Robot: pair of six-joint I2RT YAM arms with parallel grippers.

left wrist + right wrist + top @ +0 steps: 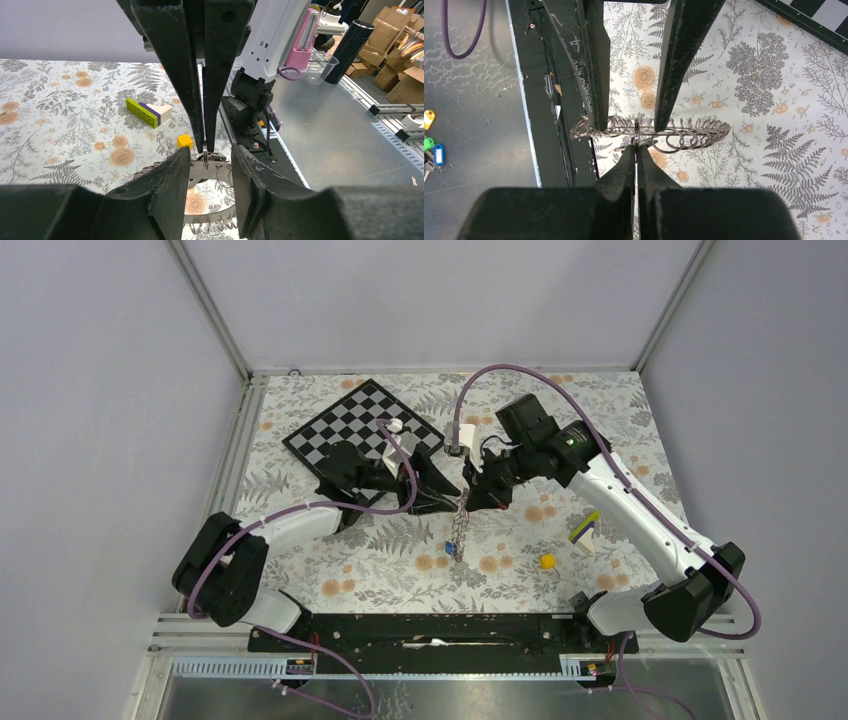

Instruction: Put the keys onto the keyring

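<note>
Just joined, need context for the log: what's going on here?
Both arms meet at the keyring. The right hand is shut on one of its wire coils, holding it up. The left hand is open, straddling the coil from the other side. The blue key shows near the ring's lower end; whether it's threaded on isn't clear.
</note>
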